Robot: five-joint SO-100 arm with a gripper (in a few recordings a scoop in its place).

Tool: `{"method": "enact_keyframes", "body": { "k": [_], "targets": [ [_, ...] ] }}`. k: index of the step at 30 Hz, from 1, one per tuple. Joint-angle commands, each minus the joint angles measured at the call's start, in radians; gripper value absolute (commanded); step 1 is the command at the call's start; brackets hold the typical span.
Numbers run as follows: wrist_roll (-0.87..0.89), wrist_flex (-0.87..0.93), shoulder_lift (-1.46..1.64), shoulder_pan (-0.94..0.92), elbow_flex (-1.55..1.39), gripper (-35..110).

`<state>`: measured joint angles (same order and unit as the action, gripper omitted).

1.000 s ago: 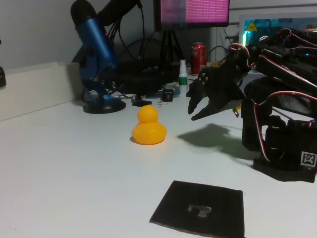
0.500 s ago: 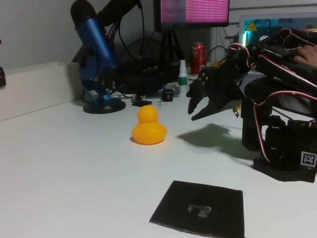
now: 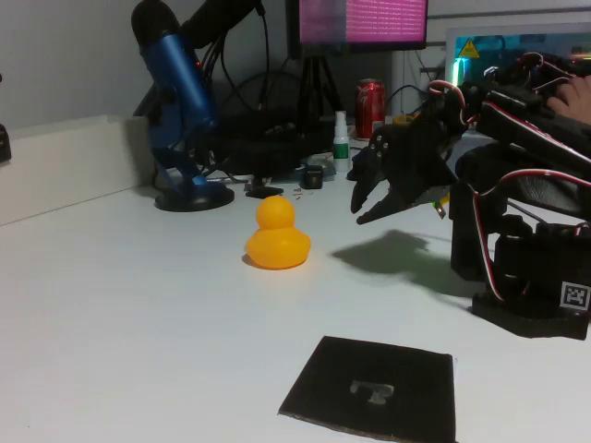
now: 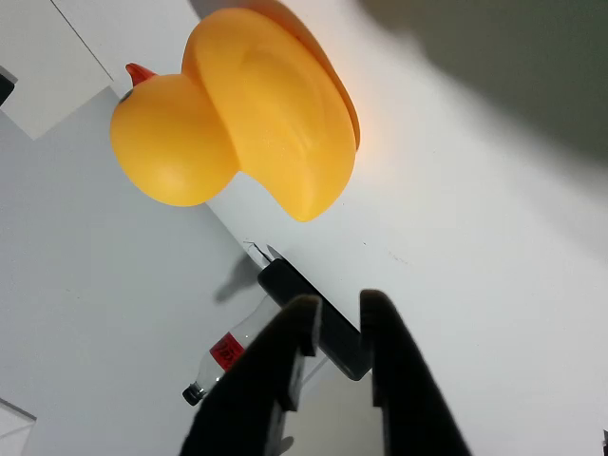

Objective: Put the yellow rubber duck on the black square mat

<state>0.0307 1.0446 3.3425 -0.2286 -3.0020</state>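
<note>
The yellow rubber duck [image 3: 277, 238] sits upright on the white table, its back toward the fixed view. The wrist view has the duck [image 4: 237, 114] large and tilted, beak pointing left. The black square mat [image 3: 374, 388] lies flat near the table's front edge, to the right of the duck, with a pale grey mark at its centre. My gripper [image 3: 360, 210] hovers above the table to the right of the duck, pointing down and left toward it, well apart from it. Its black fingers [image 4: 285, 351] stand a little apart with nothing between them.
A blue microphone [image 3: 180, 92] on a round stand rises behind the duck at the left. A red can [image 3: 371, 106], a small white bottle [image 3: 342, 138] and cables crowd the back edge. The arm's base [image 3: 531, 305] stands at the right.
</note>
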Motion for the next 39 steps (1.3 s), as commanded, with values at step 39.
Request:
{"method": "enact_keyframes", "body": {
  "k": [39],
  "targets": [
    [0.005, -0.011, -1.299, -0.008, 1.229, 5]
  ]
}}
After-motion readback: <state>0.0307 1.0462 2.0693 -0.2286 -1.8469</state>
